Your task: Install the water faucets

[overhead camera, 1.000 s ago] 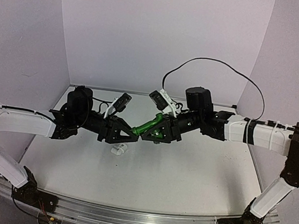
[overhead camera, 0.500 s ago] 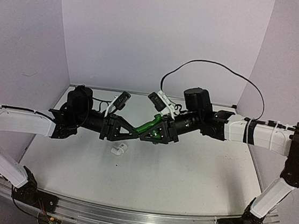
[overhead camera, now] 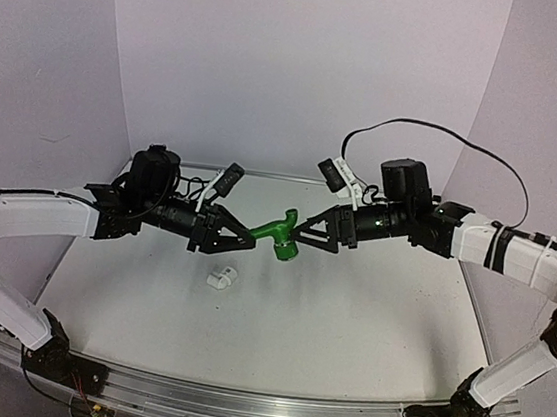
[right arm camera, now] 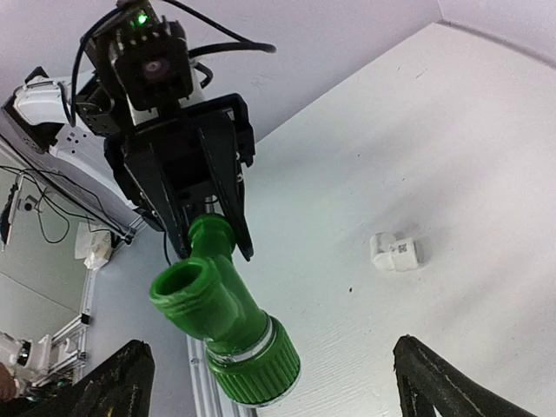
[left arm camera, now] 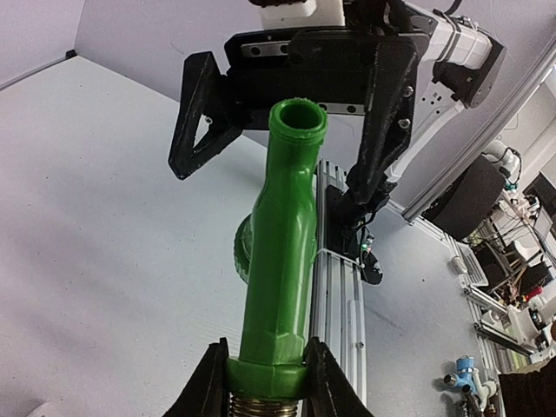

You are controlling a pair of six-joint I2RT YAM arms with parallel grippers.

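The green water faucet (overhead camera: 274, 234) hangs in the air above the table's middle, with my left gripper (overhead camera: 243, 233) shut on its threaded end. In the left wrist view the fingers (left arm camera: 207, 382) clamp the faucet's hexagonal collar (left arm camera: 269, 373), and the stem (left arm camera: 282, 252) points away toward the right gripper (left arm camera: 287, 104). My right gripper (overhead camera: 301, 236) stands open just right of the faucet, apart from it. In its wrist view the faucet's ribbed nut (right arm camera: 256, 365) lies between the wide-spread fingertips (right arm camera: 434, 373) without touching them. The small white fitting (overhead camera: 220, 279) lies on the table below.
White table top (overhead camera: 345, 327) with lilac walls behind and at both sides. An aluminium rail (overhead camera: 256, 407) runs along the near edge. A black cable (overhead camera: 438, 136) loops above the right arm. The white fitting (right arm camera: 396, 252) is the only loose item on the table.
The right gripper has opened, let go of the faucet and drawn back to the right. The left gripper stays shut on the faucet, which now hangs from it alone.
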